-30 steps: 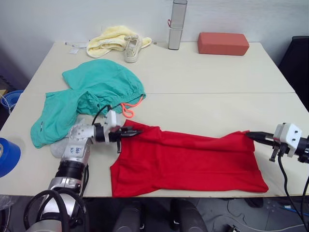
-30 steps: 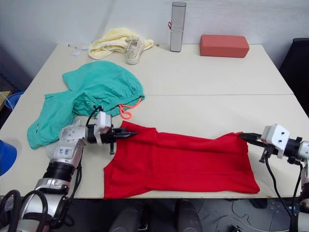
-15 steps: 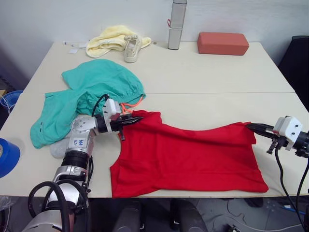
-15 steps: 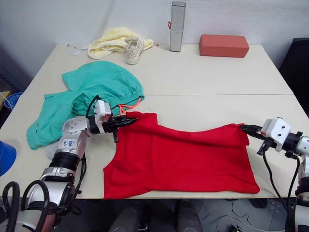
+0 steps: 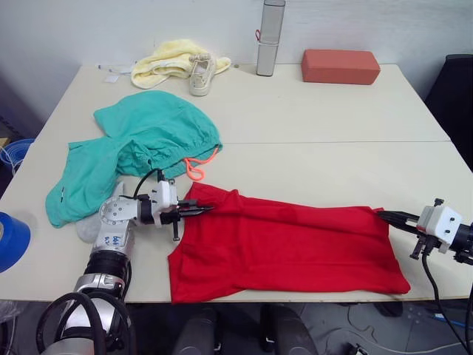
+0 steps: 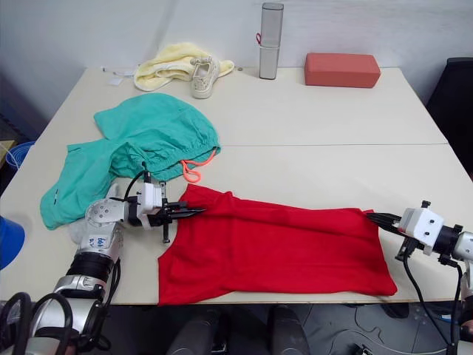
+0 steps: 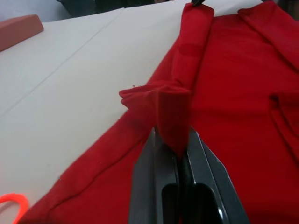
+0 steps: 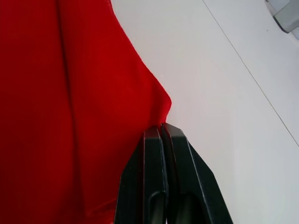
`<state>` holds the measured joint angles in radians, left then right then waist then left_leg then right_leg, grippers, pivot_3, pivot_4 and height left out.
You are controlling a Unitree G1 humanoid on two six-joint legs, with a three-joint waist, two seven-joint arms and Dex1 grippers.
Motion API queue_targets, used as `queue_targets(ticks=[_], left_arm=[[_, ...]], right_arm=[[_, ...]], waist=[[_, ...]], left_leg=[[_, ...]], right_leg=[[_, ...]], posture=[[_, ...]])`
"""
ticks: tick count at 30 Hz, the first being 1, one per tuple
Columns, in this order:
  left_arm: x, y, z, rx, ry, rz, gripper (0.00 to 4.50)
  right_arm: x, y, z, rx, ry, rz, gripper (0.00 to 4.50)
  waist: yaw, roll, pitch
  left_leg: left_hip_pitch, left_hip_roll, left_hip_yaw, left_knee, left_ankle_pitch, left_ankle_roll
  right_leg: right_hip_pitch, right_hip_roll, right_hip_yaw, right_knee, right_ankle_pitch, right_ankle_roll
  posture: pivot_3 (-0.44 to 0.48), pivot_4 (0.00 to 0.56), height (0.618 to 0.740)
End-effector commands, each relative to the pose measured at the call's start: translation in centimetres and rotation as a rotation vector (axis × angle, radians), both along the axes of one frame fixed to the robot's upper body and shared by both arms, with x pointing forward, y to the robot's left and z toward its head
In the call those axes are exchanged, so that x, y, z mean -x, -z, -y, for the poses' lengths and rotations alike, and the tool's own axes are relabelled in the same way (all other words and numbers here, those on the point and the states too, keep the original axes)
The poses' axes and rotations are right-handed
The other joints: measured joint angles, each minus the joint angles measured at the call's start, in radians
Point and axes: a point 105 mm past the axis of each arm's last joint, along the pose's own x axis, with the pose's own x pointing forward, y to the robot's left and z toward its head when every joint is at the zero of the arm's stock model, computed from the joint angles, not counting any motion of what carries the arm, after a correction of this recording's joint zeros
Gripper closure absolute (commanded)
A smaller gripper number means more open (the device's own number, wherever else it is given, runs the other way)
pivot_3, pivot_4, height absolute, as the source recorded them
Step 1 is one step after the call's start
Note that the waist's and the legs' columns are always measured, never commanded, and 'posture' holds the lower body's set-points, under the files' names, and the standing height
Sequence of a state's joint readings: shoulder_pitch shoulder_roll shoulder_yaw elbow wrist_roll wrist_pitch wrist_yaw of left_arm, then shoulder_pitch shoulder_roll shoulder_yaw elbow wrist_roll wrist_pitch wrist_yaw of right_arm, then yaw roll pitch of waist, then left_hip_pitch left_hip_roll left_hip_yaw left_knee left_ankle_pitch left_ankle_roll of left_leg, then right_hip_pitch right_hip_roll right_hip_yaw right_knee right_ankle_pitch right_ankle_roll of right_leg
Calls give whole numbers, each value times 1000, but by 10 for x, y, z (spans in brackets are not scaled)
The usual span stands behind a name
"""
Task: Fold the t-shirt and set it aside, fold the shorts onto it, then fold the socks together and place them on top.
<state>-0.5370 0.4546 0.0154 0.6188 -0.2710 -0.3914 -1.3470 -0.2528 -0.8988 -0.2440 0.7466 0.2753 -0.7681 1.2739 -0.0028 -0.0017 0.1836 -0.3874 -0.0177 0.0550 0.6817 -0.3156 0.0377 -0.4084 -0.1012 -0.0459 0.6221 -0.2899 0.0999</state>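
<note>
The red t-shirt [image 5: 288, 244] lies spread along the table's front edge. My left gripper [image 5: 198, 210] is shut on a bunched fold at its far left corner; the left wrist view shows the red fabric [image 7: 173, 116] pinched between the fingers. My right gripper [image 5: 384, 215] is shut on the shirt's far right corner [image 8: 159, 109]. The teal shorts [image 5: 140, 140] lie crumpled behind my left arm, their orange drawstring [image 5: 196, 168] trailing toward the shirt. A light grey sock [image 5: 86, 228] peeks out beside my left forearm, partly hidden.
Along the back edge are a pale yellow cloth [image 5: 170, 59], a beige sneaker [image 5: 199, 74], a tall silver bottle [image 5: 270, 37] and a red-brown block [image 5: 340, 66]. A blue object [image 5: 11, 240] sits off the table's left. A dark chair [image 5: 458, 96] stands at right.
Both grippers carried the shirt's far edge away from me, then drew it back toward the front edge. The shirt now lies flatter and narrower.
</note>
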Motion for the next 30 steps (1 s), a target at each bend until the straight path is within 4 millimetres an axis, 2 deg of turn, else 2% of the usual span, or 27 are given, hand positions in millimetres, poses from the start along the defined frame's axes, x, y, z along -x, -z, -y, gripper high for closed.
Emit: queue_targets(ticks=[1, 9, 10, 12, 18, 23, 25, 27, 30], left_arm=[[5, -7, -3, -19, 26, 33, 4500], [13, 2, -8, -103, 73, 33, 4500], [13, 3, -9, -109, 73, 34, 4056], [15, 3, -9, -121, 83, 49, 3617], [24, 2, -14, -159, 132, 73, 1650], [41, -3, -29, -195, 192, 53, 62], [46, -9, -34, -193, 204, 33, 0], [49, -14, -35, -185, 201, 13, 0], [36, -27, -33, -121, 104, -59, 0]], right_arm=[[5, -8, 0, 29, -15, 58, 4489], [23, 3, -4, 30, -39, 23, 4489], [24, 4, -4, 30, -35, 28, 4500], [28, 6, -5, -4, -38, -14, 4500], [39, 5, -6, 4, -61, -53, 2587], [53, -5, -1, -45, -49, -137, 840], [52, -14, 2, -93, -18, -181, 107], [50, -21, 4, -152, 19, -221, 49], [42, -30, 4, -267, 75, -350, 49]], waist=[[2, 0, 0], [1, 0, 0], [1, 0, 0], [1, 0, 0], [1, 0, 0], [1, 1, 0], [0, 1, 0], [0, 1, -1], [0, 1, -1]], left_leg=[[0, 0, 0, 0, 0, 0], [0, 0, 0, 0, 0, 1], [0, 0, 0, 0, 0, 1], [0, 0, -1, 0, -1, 1], [0, 0, -2, -1, -1, 1], [0, 0, -2, -1, -1, 1], [1, 0, -3, -1, -2, 1], [1, 0, -4, -2, -3, 1], [1, 0, -5, -2, -3, 1]], right_leg=[[0, 0, 0, 0, 0, 0], [0, 0, 0, 0, 0, 0], [0, 0, 0, 0, 0, 0], [0, 0, 0, 0, 0, 0], [0, -2, 0, -1, 0, 0], [0, -2, 0, -1, 0, -1], [1, -3, 0, -1, -1, -1], [1, -4, 0, -1, -1, -1], [1, -4, -1, -1, -1, -2]], posture=[[0, 150, 740], [0, 150, 740], [0, 150, 740], [0, 150, 740], [0, 150, 740], [0, 150, 740], [0, 150, 740], [0, 150, 740], [0, 150, 740]])
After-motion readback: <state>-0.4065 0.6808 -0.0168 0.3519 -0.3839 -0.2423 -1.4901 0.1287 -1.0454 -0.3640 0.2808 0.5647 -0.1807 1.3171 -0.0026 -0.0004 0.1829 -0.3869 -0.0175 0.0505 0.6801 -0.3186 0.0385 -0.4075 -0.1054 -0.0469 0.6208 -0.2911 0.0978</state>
